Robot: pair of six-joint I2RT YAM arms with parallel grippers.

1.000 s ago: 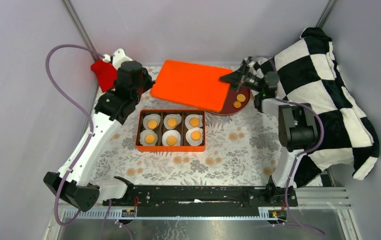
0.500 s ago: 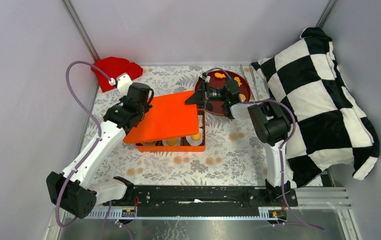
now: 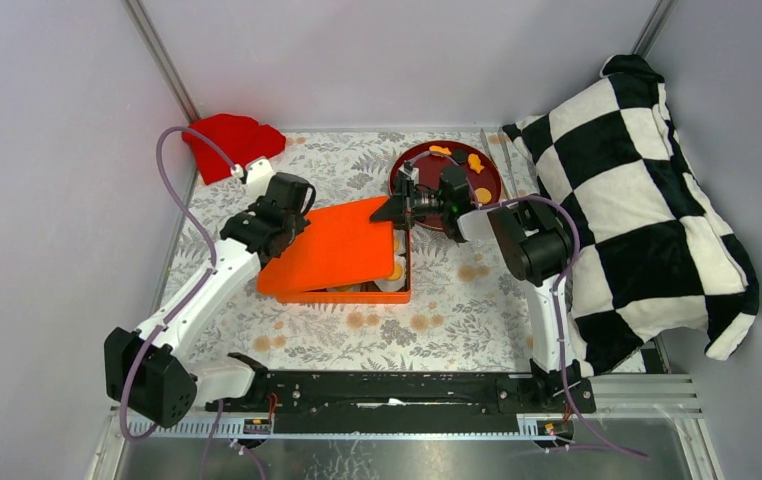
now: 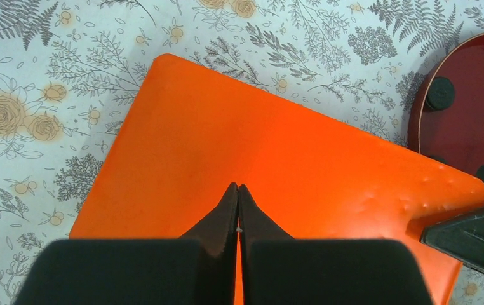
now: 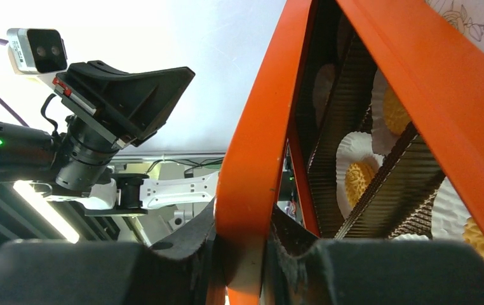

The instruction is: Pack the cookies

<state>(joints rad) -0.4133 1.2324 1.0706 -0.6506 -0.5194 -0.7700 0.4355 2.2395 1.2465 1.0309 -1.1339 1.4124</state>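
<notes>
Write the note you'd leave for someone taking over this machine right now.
Grippers: left gripper shut on nothing, above the orange lid; right gripper shut on its right edge.
Things: the lid hangs tilted over the orange box, not seated. Inside, cookies sit in white liners. A few more lie on the dark red plate.
Done: visible liners hold cookies.
Left: lower and seat the lid.
</notes>
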